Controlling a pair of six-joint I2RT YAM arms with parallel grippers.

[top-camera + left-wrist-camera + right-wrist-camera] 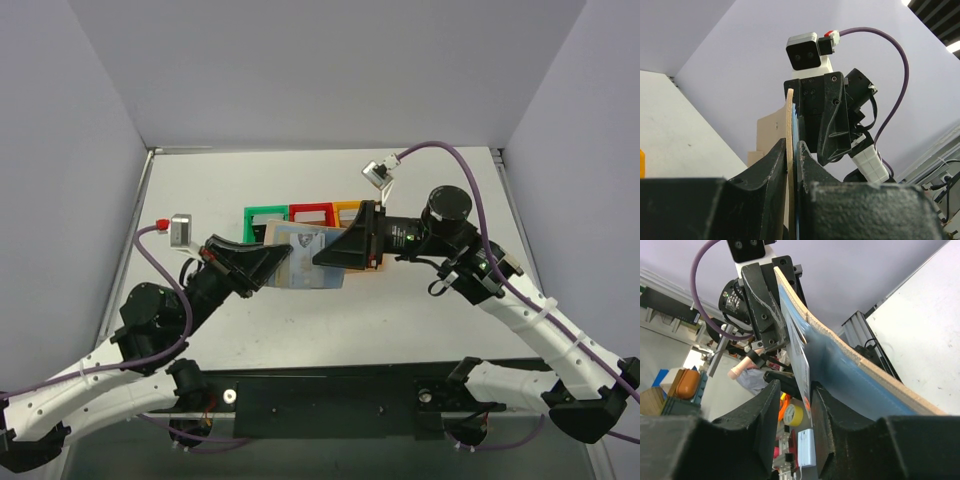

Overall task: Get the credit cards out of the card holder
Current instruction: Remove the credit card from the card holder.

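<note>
Left tool (272, 268) clamping card holder (305, 272), right tool (324, 259) loosely astride card (801, 360)

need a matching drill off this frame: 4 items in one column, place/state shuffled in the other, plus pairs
Column 1
1. small tan bifold card holder with blue inner panels
2. green plastic bin
3. orange plastic bin
4. left gripper

Column 2
A. right end of the bin row
B. shut on the holder's tan edge
C. left end of the bin row
D. spread open between the two arms

Pairs: 1-D, 2-C, 3-A, 4-B
</note>
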